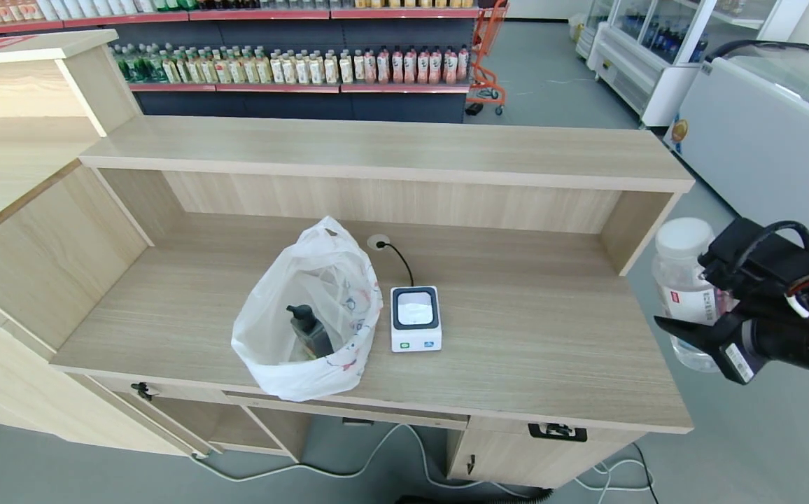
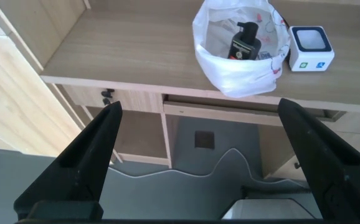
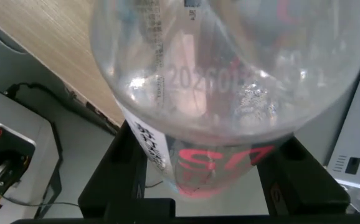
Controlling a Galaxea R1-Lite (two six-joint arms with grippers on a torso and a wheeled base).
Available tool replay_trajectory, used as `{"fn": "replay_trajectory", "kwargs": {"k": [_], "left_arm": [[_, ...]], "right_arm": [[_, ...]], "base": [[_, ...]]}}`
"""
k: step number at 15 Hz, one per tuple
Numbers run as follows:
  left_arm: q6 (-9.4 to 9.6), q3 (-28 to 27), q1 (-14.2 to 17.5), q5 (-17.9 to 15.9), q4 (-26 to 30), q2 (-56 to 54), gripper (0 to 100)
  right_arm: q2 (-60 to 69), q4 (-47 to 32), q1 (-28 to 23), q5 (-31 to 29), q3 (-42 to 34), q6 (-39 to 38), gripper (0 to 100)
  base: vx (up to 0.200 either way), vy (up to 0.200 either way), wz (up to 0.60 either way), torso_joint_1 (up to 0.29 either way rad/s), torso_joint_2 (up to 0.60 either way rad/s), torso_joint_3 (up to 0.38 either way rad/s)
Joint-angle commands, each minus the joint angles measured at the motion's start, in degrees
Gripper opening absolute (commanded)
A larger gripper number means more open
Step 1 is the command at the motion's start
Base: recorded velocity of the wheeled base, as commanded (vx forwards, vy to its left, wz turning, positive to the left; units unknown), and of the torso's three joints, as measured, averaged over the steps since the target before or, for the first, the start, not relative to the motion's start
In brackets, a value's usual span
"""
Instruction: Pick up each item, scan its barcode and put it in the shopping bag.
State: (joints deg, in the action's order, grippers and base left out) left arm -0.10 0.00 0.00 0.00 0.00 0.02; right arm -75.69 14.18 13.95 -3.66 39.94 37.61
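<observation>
My right pincer (image 1: pixel 700 334) is closed on a clear water bottle (image 1: pixel 684 280), with one finger on each side of its labelled body. The right wrist view gives the bottle's clear upper part close up and the red-and-white label between my fingers (image 3: pixel 125 180). The head view adds the white cap and the place: the bottle is about upright, off the right end of the counter (image 1: pixel 530 336) and over the floor, with my right arm coming in roughly level. My left pincer (image 2: pixel 200 112) gapes wide and holds nothing (it sits high in front of the counter). From there the left wrist view looks into the white shopping bag (image 2: pixel 239 65), where a dark pump bottle (image 2: pixel 244 42) stands, with the barcode scanner (image 2: pixel 312 46) just beside the bag.
</observation>
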Motion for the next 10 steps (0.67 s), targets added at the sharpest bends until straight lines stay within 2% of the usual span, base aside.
{"fn": "replay_trajectory", "kwargs": {"k": [1,6,10], "left_arm": [[0.01,0.0,0.0,0.0,-0.1,0.0,100],[0.01,0.0,0.0,0.0,-0.1,0.1,100],[0.10,0.0,0.0,0.0,-0.1,0.0,100]], "right_arm": [[-7.4,2.5,0.1,1.0,4.0,-0.2,0],[-17.9,3.0,0.0,3.7,13.9,-0.1,0],[-22.5,4.2,0.0,6.3,17.0,0.0,0]], "base": [[0.000,0.200,0.00,-0.002,0.00,0.002],[0.000,0.200,0.00,0.004,0.00,0.001],[0.000,0.200,0.00,0.001,0.00,0.001]]}}
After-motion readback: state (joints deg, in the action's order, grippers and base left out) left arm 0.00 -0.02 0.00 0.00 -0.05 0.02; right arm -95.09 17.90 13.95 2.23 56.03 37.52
